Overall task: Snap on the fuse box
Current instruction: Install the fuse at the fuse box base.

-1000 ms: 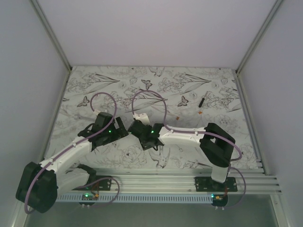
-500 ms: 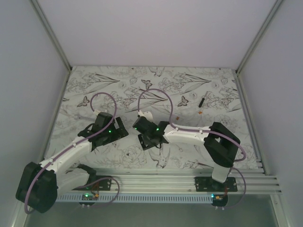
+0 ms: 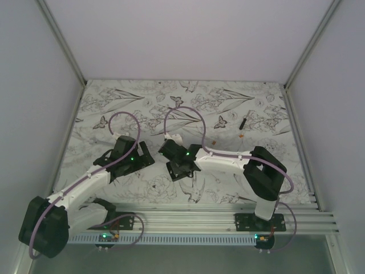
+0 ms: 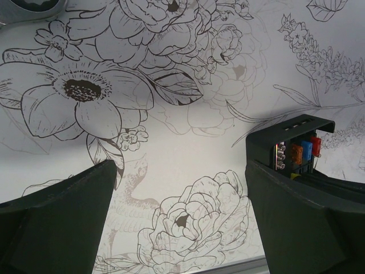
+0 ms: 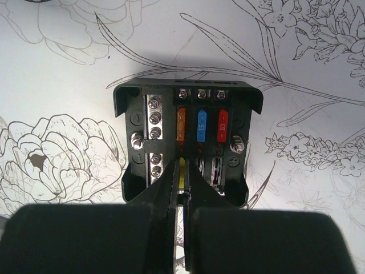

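Observation:
The fuse box (image 5: 188,142) is a small black open box lying on the flower-printed table, with orange, blue and red fuses in a row on its face. My right gripper (image 5: 182,171) hangs over its near edge, shut on a small yellow fuse (image 5: 182,171) at the slot below the orange one. In the left wrist view the fuse box (image 4: 296,149) shows just past my right-hand finger (image 4: 296,211). My left gripper (image 4: 179,177) is wide open over bare table, with nothing between its fingers. From the top camera the right wrist (image 3: 178,158) hides part of the box.
A thin black stick-like piece (image 3: 243,121) lies at the far right of the table, with a tiny orange bit (image 3: 241,136) near it and another (image 3: 213,142) closer to the right arm. White walls close in the table on three sides.
My right arm has shifted a little away from its base, its wrist tilting over the box. The left arm has not moved.

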### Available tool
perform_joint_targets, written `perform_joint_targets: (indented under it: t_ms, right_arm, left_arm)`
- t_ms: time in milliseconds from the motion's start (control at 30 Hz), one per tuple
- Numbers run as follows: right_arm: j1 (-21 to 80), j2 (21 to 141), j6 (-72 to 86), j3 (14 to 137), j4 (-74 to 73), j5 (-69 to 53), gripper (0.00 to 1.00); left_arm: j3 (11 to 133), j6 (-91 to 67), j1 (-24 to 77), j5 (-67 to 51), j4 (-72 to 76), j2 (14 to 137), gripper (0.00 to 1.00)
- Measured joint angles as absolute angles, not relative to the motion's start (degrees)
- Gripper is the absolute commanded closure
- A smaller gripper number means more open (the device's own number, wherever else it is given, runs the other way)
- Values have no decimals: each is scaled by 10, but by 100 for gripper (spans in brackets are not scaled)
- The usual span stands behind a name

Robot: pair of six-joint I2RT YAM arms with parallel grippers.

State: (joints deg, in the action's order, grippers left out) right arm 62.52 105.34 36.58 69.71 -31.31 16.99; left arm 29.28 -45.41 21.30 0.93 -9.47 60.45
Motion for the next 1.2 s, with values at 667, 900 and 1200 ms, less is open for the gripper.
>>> perform_joint_targets:
  t_ms: [667,900,1200]
  right_arm:
    - [606,1072,332,722,-341,126,100]
    - [605,1074,332,733,-355,125,100]
    - [594,1104,303,803,-521,136,90]
  left_arm:
    - [293,-454,213,9,-95,596,0]
    - [293,-454,213,9,-95,590,0]
    - [289,-454,213,9,-95,577,0]
